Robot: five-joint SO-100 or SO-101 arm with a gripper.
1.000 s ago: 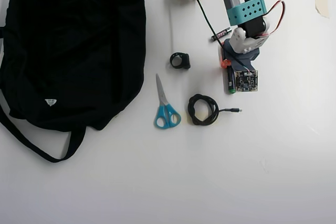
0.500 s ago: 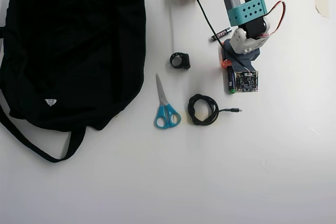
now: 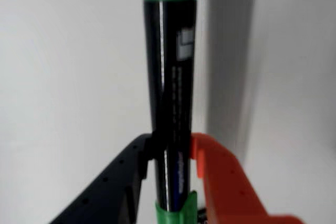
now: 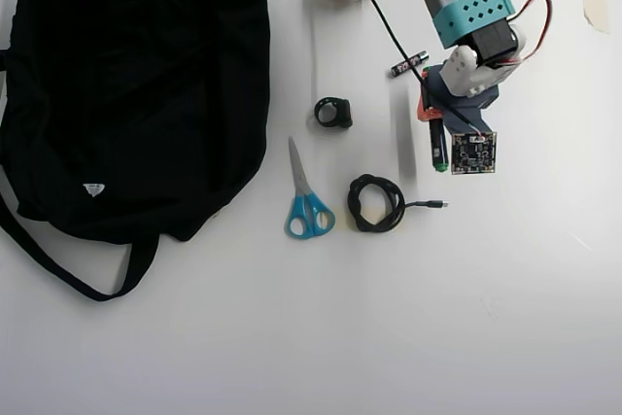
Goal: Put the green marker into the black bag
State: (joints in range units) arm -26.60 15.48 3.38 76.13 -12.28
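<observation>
Jaws closed on the green marker (image 3: 170, 87), apparently lifted off the worktop (image 4: 505, 289); black bag (image 4: 126, 85) lies well apart at overhead left.

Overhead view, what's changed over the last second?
The gripper, shut on the dark-barrelled green-capped marker, shifted slightly right with it, and a shadow now shows beside them, suggesting a lift. The black fabric backpack, blue-handled scissors and coiled black cable stayed put.

bag (image 4: 126, 85) left, scissors (image 4: 308, 203) mid, marker (image 4: 439, 148) right in overhead view.
</observation>
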